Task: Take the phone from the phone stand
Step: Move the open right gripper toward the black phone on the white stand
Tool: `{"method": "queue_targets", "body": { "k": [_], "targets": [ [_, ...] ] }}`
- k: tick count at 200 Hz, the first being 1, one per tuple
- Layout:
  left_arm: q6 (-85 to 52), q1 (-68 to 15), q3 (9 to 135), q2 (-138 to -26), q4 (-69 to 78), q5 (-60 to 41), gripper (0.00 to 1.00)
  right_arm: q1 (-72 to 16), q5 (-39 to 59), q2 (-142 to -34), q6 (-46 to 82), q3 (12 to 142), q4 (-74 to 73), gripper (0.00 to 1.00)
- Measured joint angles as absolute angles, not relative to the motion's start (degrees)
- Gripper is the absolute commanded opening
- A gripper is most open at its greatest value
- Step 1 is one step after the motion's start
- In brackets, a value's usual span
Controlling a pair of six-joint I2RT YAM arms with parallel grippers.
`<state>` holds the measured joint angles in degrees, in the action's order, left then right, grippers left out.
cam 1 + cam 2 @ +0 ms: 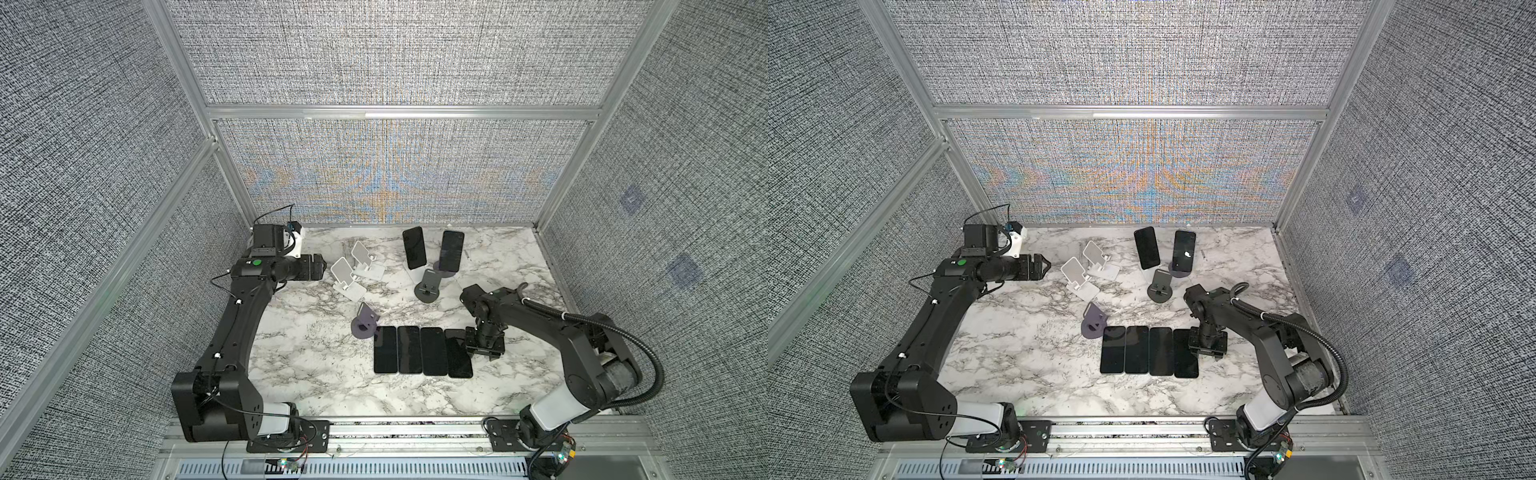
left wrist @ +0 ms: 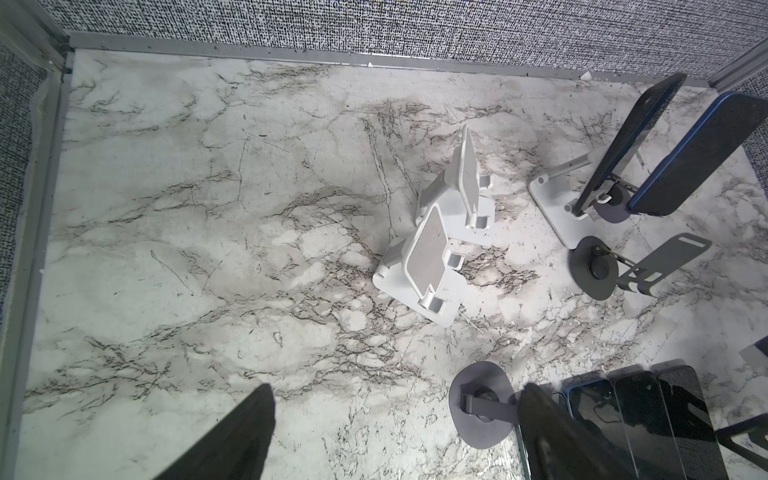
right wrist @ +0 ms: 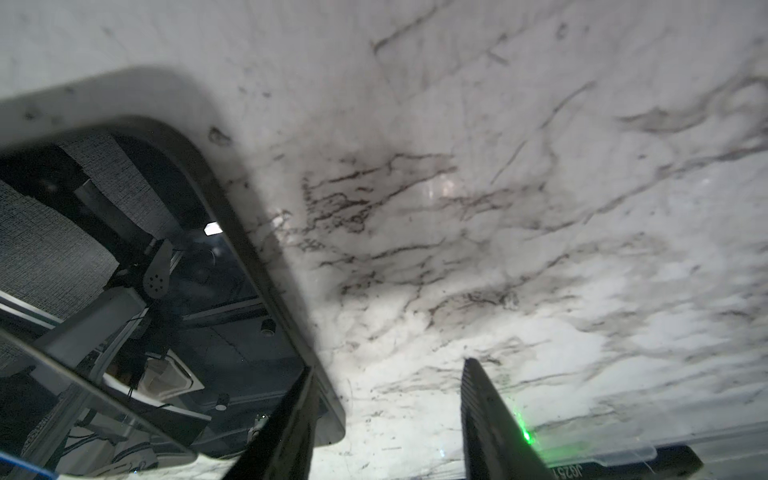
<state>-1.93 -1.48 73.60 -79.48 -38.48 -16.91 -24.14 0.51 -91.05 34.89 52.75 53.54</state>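
Two phones stand propped at the back of the marble tabletop. The left phone leans on a white phone stand. The right phone, just beside it, leans on a dark phone stand. Neither is near any jaws.

The right arm reaches down at the front. Its jaws sit low over the tabletop just beside the rightmost flat phone of a row of four, well apart from the propped pair. In the right wrist view its fingers stand a modest way apart with only bare marble between them. One finger overlaps that flat phone's corner, and they hold nothing.

The left arm hovers at the left rear, jaws spread wide and empty, facing two empty white stands; the propped phones lie beyond those. One empty dark stand sits just in front of the propped pair, and another dark stand sits at the row's left end.
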Motion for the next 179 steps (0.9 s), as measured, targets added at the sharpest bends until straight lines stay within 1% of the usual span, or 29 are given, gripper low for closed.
{"method": "queue_targets", "body": {
  "k": [32,75,90,95,117,179],
  "targets": [
    [-1.89,-1.48,73.6,-79.48,-38.48,-16.95,0.92,-24.01,-2.68,-87.83,34.74,55.48,56.51,0.66],
    [-1.8,-1.48,73.63,-79.5,-38.48,-17.1,0.92,-23.86,-6.42,-79.94,32.6,62.02,59.48,0.82],
    [-1.69,-1.48,73.69,-79.55,-38.52,-17.34,0.92,-23.86,-7.46,-77.12,31.05,63.83,59.75,0.83],
    [-1.65,-1.48,73.73,-79.55,-38.5,-17.5,0.92,-23.86,-7.62,-76.25,30.41,64.38,59.68,0.86],
    [-1.5,-1.48,73.8,-79.26,-38.52,-18.04,0.92,-23.86,-8.34,-73.47,27.66,66.46,59.33,0.87],
    [-1.5,-1.52,73.8,-78.43,-38.48,-19.64,0.92,-23.86,-7.44,-73.12,17.28,76.42,55.05,0.87]
  ]
}}
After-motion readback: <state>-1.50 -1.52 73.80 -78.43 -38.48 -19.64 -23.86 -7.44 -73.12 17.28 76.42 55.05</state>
